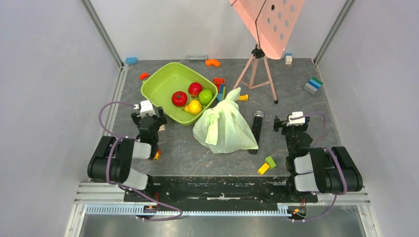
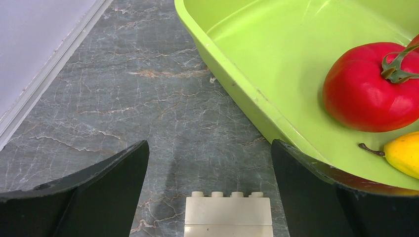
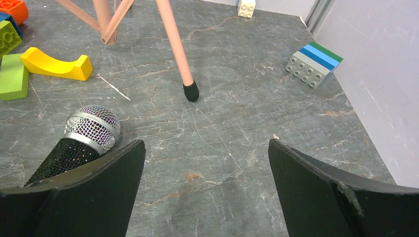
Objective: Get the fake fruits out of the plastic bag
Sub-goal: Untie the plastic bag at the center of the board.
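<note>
The bag (image 1: 223,127) is sitting on the table (image 1: 296,84) just beside the tub (image 1: 160,85), between the left gripper (image 1: 148,116) and right gripper (image 1: 286,122), both spread wide, empty, not touching it.

Plastic bag (image 1: 225,129): one, near the middle of the table.
Tub (image 1: 163,81): one, lime green, toward the far left corner.
Fruits in the tub: four, namely one tomato (image 1: 179,98), one red apple (image 1: 195,89), one round green fruit (image 1: 205,97), one yellow pear (image 1: 194,106).
Microphone (image 1: 257,129): one, just right of the bag.
Tripod stand (image 1: 257,74): one, with three pink legs, near the far edge.
Pieces along the far edge: four, namely a blue block (image 1: 131,60), a grey piece, an orange arch (image 1: 213,62), a white block (image 1: 288,59).
Striped block (image 1: 313,85): one, near the right edge.
Blocks toward the near edge: two, a yellow block (image 1: 263,169) touching a green block (image 1: 271,161).
Blocks between tub and bag: several, exact number not clear.
</note>
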### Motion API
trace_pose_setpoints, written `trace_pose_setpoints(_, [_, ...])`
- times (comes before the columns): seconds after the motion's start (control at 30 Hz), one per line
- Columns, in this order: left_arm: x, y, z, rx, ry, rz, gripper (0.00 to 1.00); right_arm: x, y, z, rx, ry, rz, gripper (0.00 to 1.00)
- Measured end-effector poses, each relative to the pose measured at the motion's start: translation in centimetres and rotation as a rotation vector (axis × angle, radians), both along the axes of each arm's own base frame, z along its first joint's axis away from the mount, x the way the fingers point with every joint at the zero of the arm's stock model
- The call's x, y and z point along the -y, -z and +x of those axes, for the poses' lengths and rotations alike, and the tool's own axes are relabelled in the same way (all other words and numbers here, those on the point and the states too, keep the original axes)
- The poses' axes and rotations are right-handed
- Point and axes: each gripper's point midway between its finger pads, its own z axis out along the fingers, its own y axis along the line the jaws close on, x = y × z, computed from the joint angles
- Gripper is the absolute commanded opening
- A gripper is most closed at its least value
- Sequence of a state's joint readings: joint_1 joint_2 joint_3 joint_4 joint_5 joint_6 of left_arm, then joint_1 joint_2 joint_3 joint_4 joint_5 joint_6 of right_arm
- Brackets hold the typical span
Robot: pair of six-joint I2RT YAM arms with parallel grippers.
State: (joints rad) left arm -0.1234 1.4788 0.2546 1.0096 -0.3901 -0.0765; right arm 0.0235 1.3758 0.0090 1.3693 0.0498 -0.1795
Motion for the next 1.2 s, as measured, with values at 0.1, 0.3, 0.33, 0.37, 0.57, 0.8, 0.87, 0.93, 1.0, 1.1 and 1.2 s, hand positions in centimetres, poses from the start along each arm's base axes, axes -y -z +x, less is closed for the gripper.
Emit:
trace_pose_setpoints(0.1, [0.0, 0.0, 0.0, 0.0, 0.0, 0.0, 1.0, 0.0, 0.0, 0.0, 0.0, 0.0, 0.0, 0.98])
trace_pose_setpoints(0.3, [0.0, 0.0, 0.0, 0.0, 0.0, 0.0, 1.0, 0.0, 0.0, 0.0, 0.0, 0.0, 0.0, 0.98])
trace_pose_setpoints(0.33, [0.0, 0.0, 0.0, 0.0, 0.0, 0.0, 1.0, 0.0, 0.0, 0.0, 0.0, 0.0, 0.0, 0.98])
trace_pose_setpoints(0.37, [0.0, 0.0, 0.0, 0.0, 0.0, 0.0, 1.0, 0.0, 0.0, 0.0, 0.0, 0.0, 0.0, 0.98])
trace_pose_setpoints(0.57, [0.0, 0.0, 0.0, 0.001, 0.0, 0.0, 1.0, 0.2, -0.2, 0.0, 0.01, 0.013, 0.006, 0.98])
trace_pose_setpoints(0.8, [-0.3, -2.3, -0.7, 0.024, -0.018, -0.001, 1.0, 1.6, -4.1, -0.3, 0.144, 0.099, 0.052, 0.98])
trace_pose_setpoints(0.87, [-0.7, -4.0, -0.6, 0.028, -0.062, -0.025, 1.0, 2.0, -5.5, -0.7, 0.181, 0.123, 0.072, 0.98])
trace_pose_setpoints(0.93, [-1.0, -5.8, 0.0, 0.031, -0.109, -0.068, 1.0, 2.5, -5.8, -1.2, 0.183, 0.154, 0.102, 0.98])
trace_pose_setpoints(1.0, [-1.0, -7.5, 0.6, 0.02, -0.154, -0.128, 1.0, 3.0, -5.3, -1.6, 0.156, 0.189, 0.138, 0.98])
trace_pose_setpoints(1.1, [-0.4, -9.4, 1.1, -0.034, -0.193, -0.237, 1.0, 3.8, -3.5, -2.4, 0.087, 0.258, 0.208, 0.98])
trace_pose_setpoints(1.2, [1.2, -11.0, 1.4, -0.096, -0.156, -0.326, 1.0, 4.6, -1.9, -2.8, -0.006, 0.337, 0.273, 0.98])
